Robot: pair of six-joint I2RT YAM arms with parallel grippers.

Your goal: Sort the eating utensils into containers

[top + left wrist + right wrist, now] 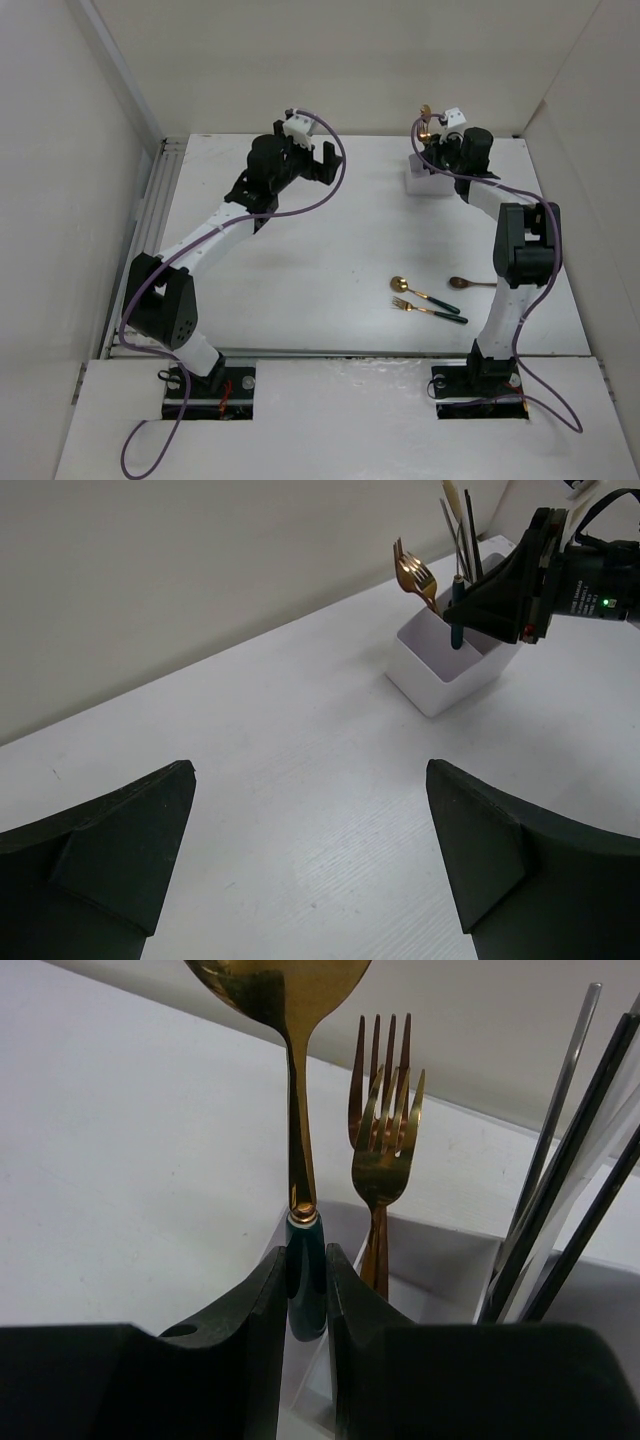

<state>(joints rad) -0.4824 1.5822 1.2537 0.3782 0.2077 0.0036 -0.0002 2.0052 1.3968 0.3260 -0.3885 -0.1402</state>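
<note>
Closest to the right wrist lens are the two black fingers of the right pincer (305, 1285), drawn narrow and clamped on the dark green handle of a gold metal spoon (296, 1110); the spoon stands upright, bowl uppermost, its handle tip dipping at the small white rectangular plastic holder (440, 1250); which compartment it enters I cannot tell. Two gold metal forks (383, 1150) stand tines up in the holder just right of the held spoon, one behind the other; thin dark and silver chopsticks (565, 1170) lean in the holder further right.

From overhead I confirm the holder sits at the far right of the white table (330, 250), with the right arm (520, 250) reaching over it.

Across the far middle of the table hangs the left pincer (308, 775), fingers spread wide and holding nothing; it is well apart from the holder.

Loose items noted at the near right of the table: a second gold spoon with a green handle (420, 293); a gold fork with a green handle (430, 311) just beside it on the near side; a brown spoon (472, 283) to their right, close to the right arm.
</note>
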